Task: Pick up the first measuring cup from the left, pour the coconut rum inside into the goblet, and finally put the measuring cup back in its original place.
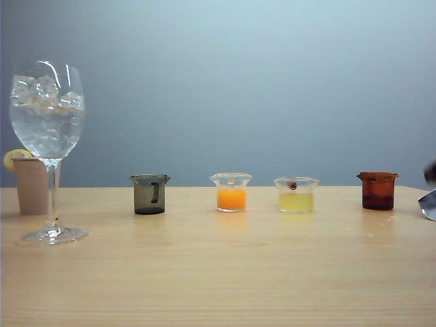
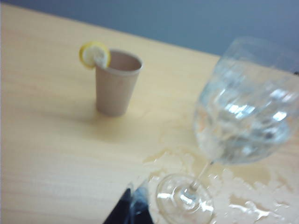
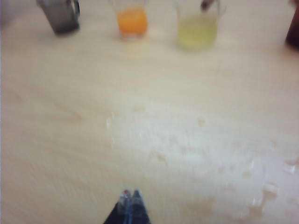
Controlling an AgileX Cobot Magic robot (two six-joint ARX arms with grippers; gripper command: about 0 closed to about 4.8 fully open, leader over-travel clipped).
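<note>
Leftmost in the row of four cups: first measuring cup (image 1: 150,194), upright, handle facing near, looking emptied; goblet (image 1: 48,129) far left, upright, holding ice and clear liquid. Orange cup (image 1: 231,192), yellow cup (image 1: 296,194), amber cup (image 1: 377,190) rightward. Left gripper (image 2: 133,198) pressed together near goblet foot; right gripper (image 3: 131,196) pressed together over bare table (image 1: 218,272), empty.

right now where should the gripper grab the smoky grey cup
Probably across the body of the first measuring cup, just below its flared rim, approaching from the front. It stands upright, its dark handle faces the camera, and the orange cup stands clear to its right. Both the left gripper and the right gripper are shut.
</note>
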